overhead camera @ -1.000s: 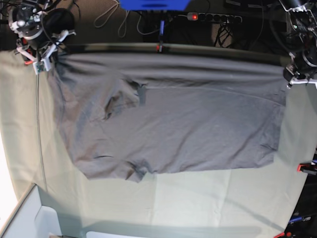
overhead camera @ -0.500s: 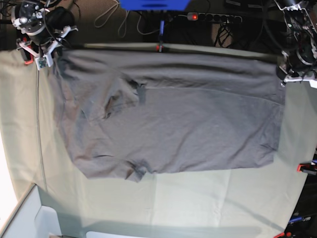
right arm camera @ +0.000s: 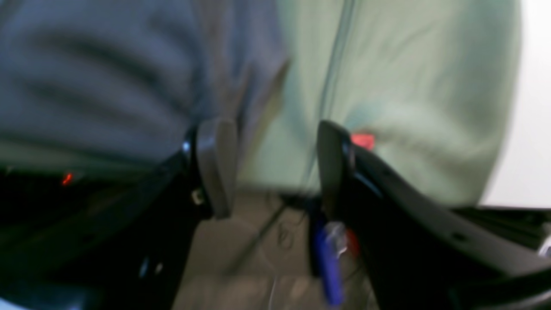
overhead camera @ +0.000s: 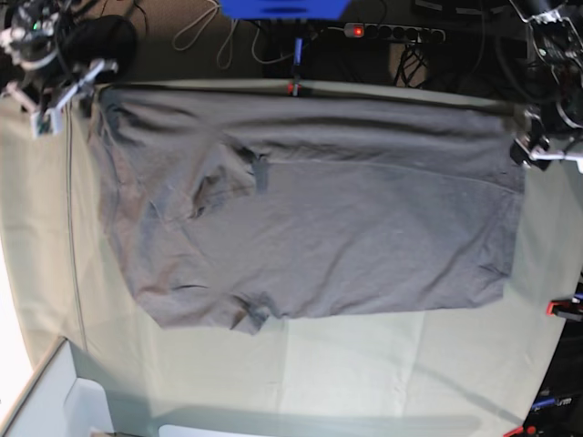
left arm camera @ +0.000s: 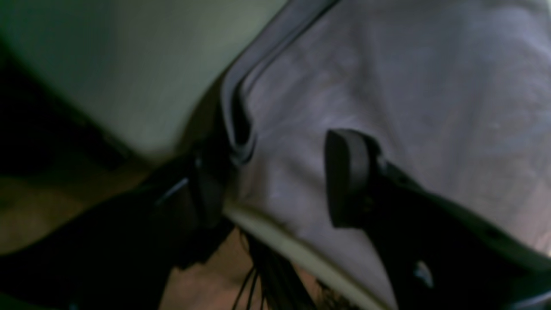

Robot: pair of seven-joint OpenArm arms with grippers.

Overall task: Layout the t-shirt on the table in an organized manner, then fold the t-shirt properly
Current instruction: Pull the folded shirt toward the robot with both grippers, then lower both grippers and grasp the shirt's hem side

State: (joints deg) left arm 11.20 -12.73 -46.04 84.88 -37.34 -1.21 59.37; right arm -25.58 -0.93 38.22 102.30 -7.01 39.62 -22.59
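Note:
The dark grey t-shirt [overhead camera: 319,218] lies spread flat on the table [overhead camera: 383,364], collar and sleeves to the left, hem to the right. My right gripper [overhead camera: 66,94] hovers open just off the shirt's far left corner; in its wrist view the gripper [right arm camera: 271,168] has nothing between its fingers, with shirt fabric [right arm camera: 107,77] on the left. At the far right corner my left gripper [overhead camera: 539,148] is open too. Its wrist view shows the left gripper [left arm camera: 280,181] apart over the t-shirt's hem corner [left arm camera: 241,129], not pinching it.
Red clamps [overhead camera: 293,88] [overhead camera: 565,309] sit on the table's far and right edges. A power strip [overhead camera: 392,32] and cables lie beyond the far edge. A white bin [overhead camera: 55,401] stands at the near left corner.
Both grippers have opened and let go of the shirt's far corners. The right gripper has drawn back to the left. The shirt's far edge has settled flat on the table.

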